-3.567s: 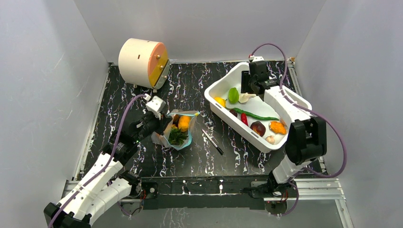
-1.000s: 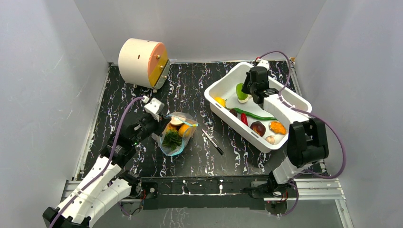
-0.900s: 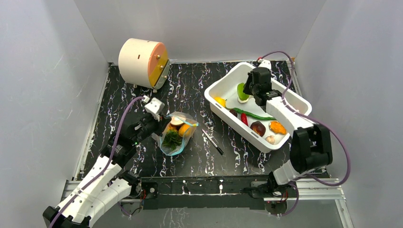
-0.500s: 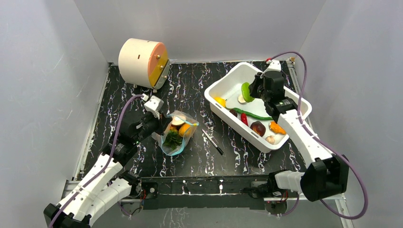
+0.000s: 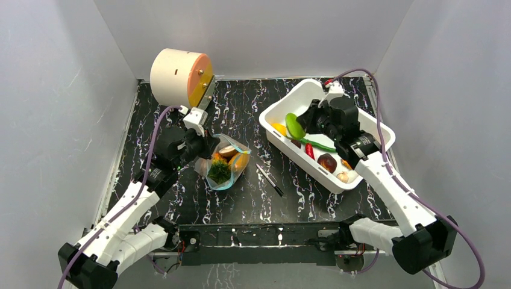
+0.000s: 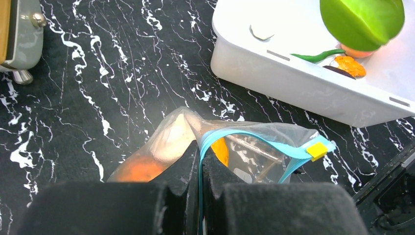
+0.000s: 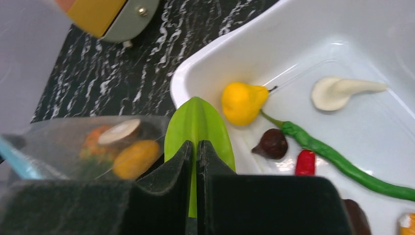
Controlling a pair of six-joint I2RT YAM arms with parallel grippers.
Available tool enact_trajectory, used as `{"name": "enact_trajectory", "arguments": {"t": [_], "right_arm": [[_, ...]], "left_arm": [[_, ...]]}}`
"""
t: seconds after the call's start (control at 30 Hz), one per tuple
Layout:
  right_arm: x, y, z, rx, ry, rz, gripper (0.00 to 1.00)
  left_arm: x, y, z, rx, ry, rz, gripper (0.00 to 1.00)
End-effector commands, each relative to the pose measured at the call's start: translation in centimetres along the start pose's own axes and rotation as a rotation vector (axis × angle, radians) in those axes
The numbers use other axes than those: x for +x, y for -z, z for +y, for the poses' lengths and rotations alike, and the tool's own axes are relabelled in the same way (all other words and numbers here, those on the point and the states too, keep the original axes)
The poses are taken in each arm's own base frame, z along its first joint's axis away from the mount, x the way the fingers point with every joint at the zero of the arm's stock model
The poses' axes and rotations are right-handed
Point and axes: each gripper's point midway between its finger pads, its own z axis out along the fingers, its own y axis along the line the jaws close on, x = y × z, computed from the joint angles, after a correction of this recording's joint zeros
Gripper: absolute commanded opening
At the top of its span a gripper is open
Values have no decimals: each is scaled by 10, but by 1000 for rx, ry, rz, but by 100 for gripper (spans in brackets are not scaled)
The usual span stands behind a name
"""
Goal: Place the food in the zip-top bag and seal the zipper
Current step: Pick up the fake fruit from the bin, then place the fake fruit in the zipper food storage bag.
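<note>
The clear zip-top bag (image 5: 226, 164) lies left of centre with orange, tan and green toy food inside. My left gripper (image 6: 199, 157) is shut on its blue-teal zipper (image 6: 254, 138) at the bag's left end and holds the mouth up; a yellow slider (image 6: 317, 149) sits at the far end. My right gripper (image 7: 195, 149) is shut on a green leaf-shaped toy vegetable (image 7: 195, 128) and holds it above the left end of the white tub (image 5: 274, 108), also seen from above (image 5: 294, 126). The bag shows in the right wrist view (image 7: 88, 147).
The tub holds a yellow pear (image 7: 242, 102), a white piece (image 7: 337, 91), a long green bean (image 7: 337, 159), a red chilli (image 7: 306, 163) and dark and orange pieces. A thin black pen (image 5: 270, 180) lies between bag and tub. A cream drum (image 5: 179, 79) stands at back left.
My right gripper has lifted the green vegetable out of the tub and carried it left toward the bag. My left gripper has raised and turned the bag's mouth.
</note>
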Motion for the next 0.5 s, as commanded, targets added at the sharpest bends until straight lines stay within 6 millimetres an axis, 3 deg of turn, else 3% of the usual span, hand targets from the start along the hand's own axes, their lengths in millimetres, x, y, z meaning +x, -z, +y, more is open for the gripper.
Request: {"name": "enact_trajectory", "arguments": {"t": [0.0,0.3,0.47], "right_arm": [[-23,21,60,-188,-31,-59,0],[-14,53,144,-451,-101,-45,0],[-5,64,174,-530,-127,-14,0]], "left_arm": [[-24,1,-5,-8,62,-52,0],[-37,-2,-6,-20,96,-45,0],[-42,-2,-7,-21,109,-51,0]]}}
